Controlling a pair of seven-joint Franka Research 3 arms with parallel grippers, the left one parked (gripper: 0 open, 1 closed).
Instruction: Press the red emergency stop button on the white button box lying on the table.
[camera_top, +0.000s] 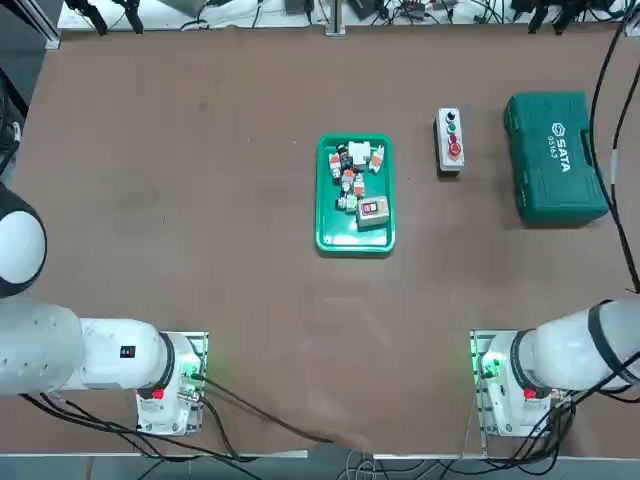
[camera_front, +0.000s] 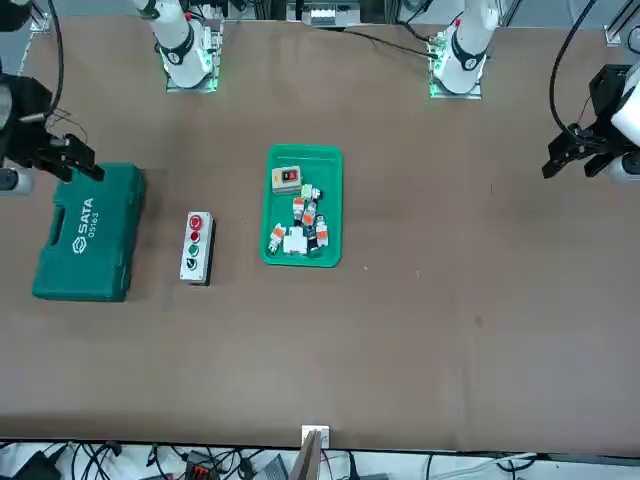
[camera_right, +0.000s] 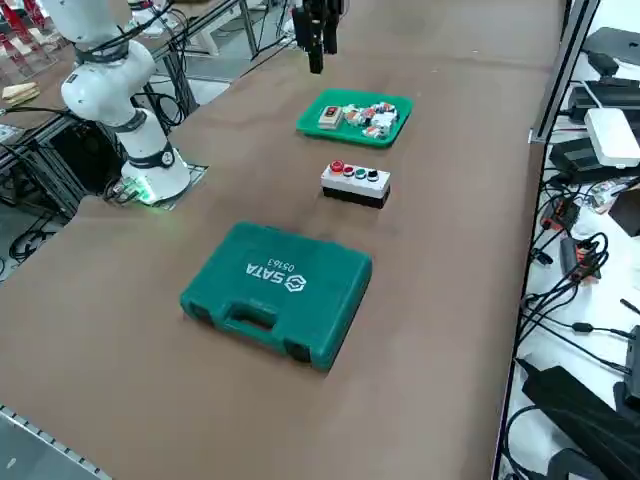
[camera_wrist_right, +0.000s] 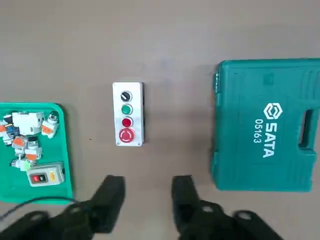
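The white button box (camera_wrist_right: 128, 114) lies flat on the brown table (camera_top: 200, 250), between the green tray and the green toolbox. Its row runs black, green, small red, then the larger red emergency stop button (camera_wrist_right: 126, 135) at one end. The same box (camera_top: 450, 141) shows in the top view, and the box (camera_front: 196, 247) in the front view. My right gripper (camera_wrist_right: 147, 192) hangs high above the table, open, with nothing between its fingers. It stands well clear of the box, on the stop-button end. Seen from the front, the gripper (camera_front: 80, 163) hovers over the toolbox corner.
A green SATA toolbox (camera_top: 555, 155) lies closed beside the button box. On the box's other side, a green tray (camera_top: 355, 193) holds several small switches and a grey switch with a red rectangle (camera_top: 373, 210). Cables hang along the table's right edge.
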